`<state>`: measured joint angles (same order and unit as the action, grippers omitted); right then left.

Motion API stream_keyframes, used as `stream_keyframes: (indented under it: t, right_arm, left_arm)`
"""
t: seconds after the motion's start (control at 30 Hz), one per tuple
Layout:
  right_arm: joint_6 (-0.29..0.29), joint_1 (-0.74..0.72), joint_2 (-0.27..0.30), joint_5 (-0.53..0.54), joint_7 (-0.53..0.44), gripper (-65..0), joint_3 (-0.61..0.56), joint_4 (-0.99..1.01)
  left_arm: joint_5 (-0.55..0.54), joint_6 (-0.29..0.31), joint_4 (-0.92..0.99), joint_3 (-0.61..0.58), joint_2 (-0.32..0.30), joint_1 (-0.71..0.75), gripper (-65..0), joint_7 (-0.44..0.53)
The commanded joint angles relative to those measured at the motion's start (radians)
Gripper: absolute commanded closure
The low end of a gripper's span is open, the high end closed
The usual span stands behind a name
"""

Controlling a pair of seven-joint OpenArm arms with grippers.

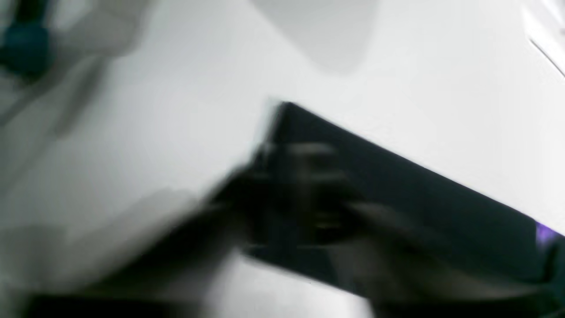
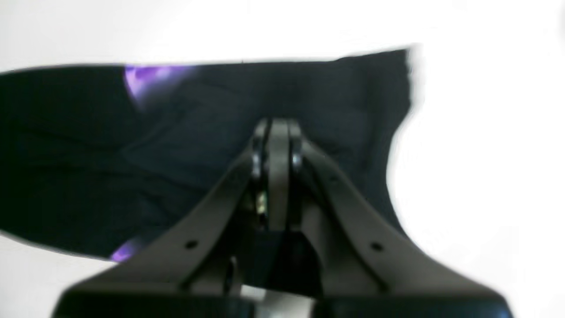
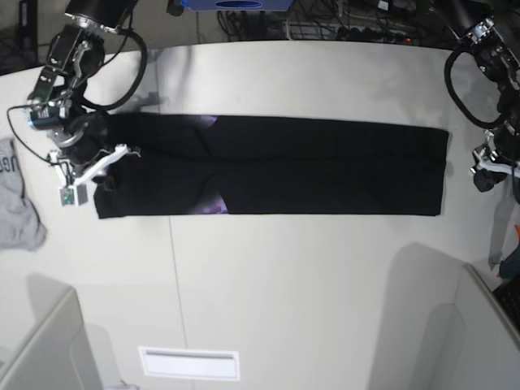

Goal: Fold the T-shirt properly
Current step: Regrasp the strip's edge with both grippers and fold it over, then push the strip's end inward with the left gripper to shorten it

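The black T-shirt (image 3: 309, 166) lies flat on the white table (image 3: 284, 268), folded into a long strip running left to right. Small bits of its purple print (image 3: 213, 203) show at the fold edges. My right gripper (image 3: 104, 166) is over the strip's left end; in the right wrist view its fingers (image 2: 276, 132) are pressed together above the black cloth (image 2: 88, 154), and a pinch of cloth cannot be made out. My left gripper (image 3: 486, 172) hangs just beyond the strip's right end. In the left wrist view it is a blur (image 1: 318, 207) before the shirt (image 1: 441, 207).
A small grey garment (image 3: 16, 203) lies at the table's left edge. A white label plate (image 3: 188, 363) sits near the front edge. Grey partitions stand at the front left (image 3: 41, 349) and front right (image 3: 455, 325). Cables run along the back (image 3: 349, 28).
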<state>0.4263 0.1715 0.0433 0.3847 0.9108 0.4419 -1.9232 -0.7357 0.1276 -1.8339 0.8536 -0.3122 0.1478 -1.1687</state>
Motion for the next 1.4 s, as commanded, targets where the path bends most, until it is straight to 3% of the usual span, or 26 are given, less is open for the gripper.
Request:
stream_keyframes:
  t: [0.0, 0.07, 0.17, 0.27, 0.47, 0.63, 0.77, 0.83, 1.0, 1.03, 1.2, 1.37]
  right_arm:
    - [0.006, 0.006, 0.0, 0.024, -0.009, 0.0, -0.021, -0.04]
    - [0.006, 0.033, -0.006, 0.024, -0.005, 0.0, -0.051, -0.061]
    - [0.006, 0.061, -0.006, 0.024, -0.009, 0.0, -0.11, -0.057]
    - [0.006, 0.076, -0.007, 0.024, -0.009, 0.0, -0.163, -0.058]
    - [0.006, 0.076, -0.009, 0.024, -0.009, 0.0, -0.19, -0.06]
    - [0.006, 0.078, -0.018, 0.024, -0.009, 0.0, -0.188, -0.061]
    - [0.006, 0.078, -0.018, 0.024, -0.009, 0.0, -0.183, -0.061]
    - [0.006, 0.076, -0.018, 0.024, -0.009, 0.0, -0.182, -0.061]
    - [0.006, 0.075, -0.018, 0.024, -0.009, 0.0, -0.182, -0.06]
    - [0.006, 0.075, -0.018, 0.024, -0.009, 0.0, -0.182, -0.06]
    - [0.006, 0.073, -0.018, 0.024, -0.009, 0.0, -0.182, -0.06]
    - [0.006, 0.073, -0.018, 0.024, -0.009, 0.0, -0.182, -0.058]
  left_arm:
    - [-0.032, 0.001, 0.004, 0.019, -0.02, 0.0, -38.2, 0.017]
    - [-0.045, 0.004, 0.043, 0.04, -0.021, -0.001, -48.7, 0.019]
    - [-0.061, 0.06, 0.121, 0.039, -0.023, -0.017, -52.7, 0.02]
    - [-0.041, 0.113, 0.233, -0.001, -0.023, -0.076, -53.0, 0.02]
    - [0.04, 0.116, 0.379, -0.129, -0.021, -0.159, -52.8, 0.029]
    - [0.1, 0.111, 0.526, -0.23, -0.02, -0.179, -51.8, 0.138]
    - [0.098, 0.113, 0.583, -0.297, -0.02, -0.176, -51.3, 0.16]
    - [0.097, 0.114, 0.584, -0.328, -0.018, -0.173, -45.3, 0.16]
    - [0.101, 0.114, 0.593, -0.339, -0.02, -0.173, -3.8, 0.16]
    - [0.104, 0.114, 0.593, -0.337, -0.021, -0.175, 0.0, 0.161]
    - [0.098, 0.114, 0.555, -0.337, -0.049, -0.176, 0.0, 0.161]
    - [0.104, 0.088, 0.311, -0.346, -0.043, -0.087, 0.0, 0.158]
